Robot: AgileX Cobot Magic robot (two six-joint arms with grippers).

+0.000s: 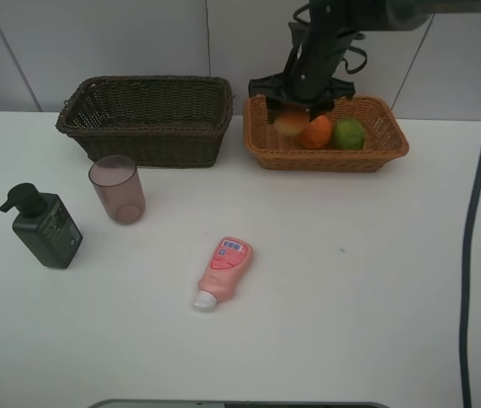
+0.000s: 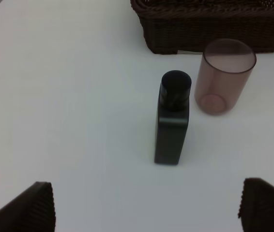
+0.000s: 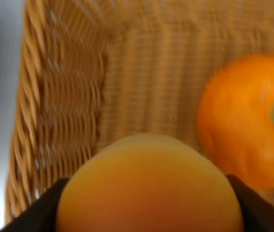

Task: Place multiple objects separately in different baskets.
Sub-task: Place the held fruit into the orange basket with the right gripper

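My right gripper [image 1: 296, 115] hangs over the left end of the light orange-tan basket [image 1: 385, 149], shut on a pale orange [image 1: 290, 124]; in the right wrist view the orange [image 3: 149, 188] fills the space between both fingers. The red-orange round fruit [image 1: 315, 133] [image 3: 248, 121] and the green lime [image 1: 348, 133] lie in that basket. The dark brown basket [image 1: 151, 127] is empty. The mauve cup [image 1: 117, 189] [image 2: 224, 77], the dark pump bottle [image 1: 47, 227] [image 2: 172, 121] and the pink squeeze bottle [image 1: 223, 270] are on the table. My left gripper [image 2: 146, 208] is open, short of the pump bottle.
The white table [image 1: 351, 280] runs out of view at the front and at both sides. A tiled wall stands behind the baskets. A dark cable [image 1: 474, 212] hangs down at the right. The pink bottle lies flat, cap toward the front.
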